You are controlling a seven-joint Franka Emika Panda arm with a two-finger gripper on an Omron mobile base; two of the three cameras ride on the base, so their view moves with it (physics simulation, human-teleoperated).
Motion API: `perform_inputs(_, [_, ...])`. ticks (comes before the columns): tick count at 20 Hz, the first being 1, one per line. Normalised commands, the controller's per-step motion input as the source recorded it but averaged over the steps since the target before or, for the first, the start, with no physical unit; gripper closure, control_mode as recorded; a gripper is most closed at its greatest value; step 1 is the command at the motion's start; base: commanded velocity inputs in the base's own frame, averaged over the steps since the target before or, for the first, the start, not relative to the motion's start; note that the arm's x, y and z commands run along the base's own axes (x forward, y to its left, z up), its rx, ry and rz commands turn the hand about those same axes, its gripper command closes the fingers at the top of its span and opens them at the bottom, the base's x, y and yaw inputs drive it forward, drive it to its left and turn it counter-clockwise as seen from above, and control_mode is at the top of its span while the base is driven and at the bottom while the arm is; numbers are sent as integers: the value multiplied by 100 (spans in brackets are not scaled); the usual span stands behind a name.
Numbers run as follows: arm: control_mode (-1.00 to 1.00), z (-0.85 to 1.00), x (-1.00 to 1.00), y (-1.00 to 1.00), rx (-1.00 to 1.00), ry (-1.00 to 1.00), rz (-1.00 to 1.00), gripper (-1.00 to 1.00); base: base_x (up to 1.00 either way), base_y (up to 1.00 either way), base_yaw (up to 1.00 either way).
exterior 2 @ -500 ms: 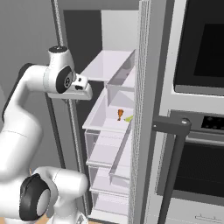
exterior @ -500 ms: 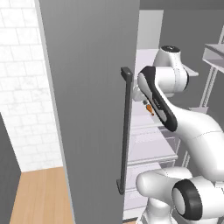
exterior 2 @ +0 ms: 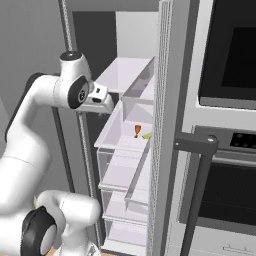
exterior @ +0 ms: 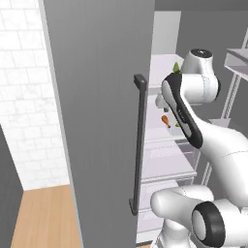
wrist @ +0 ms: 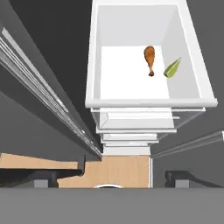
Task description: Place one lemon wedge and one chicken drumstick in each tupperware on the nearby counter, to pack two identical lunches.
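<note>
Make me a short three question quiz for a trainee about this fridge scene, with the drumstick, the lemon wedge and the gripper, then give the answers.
1. True or false: the chicken drumstick and the lemon wedge lie on the same white fridge shelf.
2. Multiple choice: the gripper is (A) shut on the drumstick, (B) open and holding nothing, (C) shut on the wedge.
3. Fill the blank: in the hand view, the wedge lies to the ____ of the drumstick.

Key: 1 true. 2 B; the fingertips stand wide apart, short of the shelf. 3 right.
</note>
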Motion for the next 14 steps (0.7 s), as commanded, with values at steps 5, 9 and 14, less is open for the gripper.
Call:
perform_inputs(5, [-100, 72, -31, -74, 0, -45, -18, -100, 0, 0, 0])
perform_inputs(9, [-100, 90, -1, -58, 0, -38, -14, -100, 0, 0, 0])
perform_inputs(14, [-100, 27, 78, -21, 0, -6, -7, -100, 0, 0, 0])
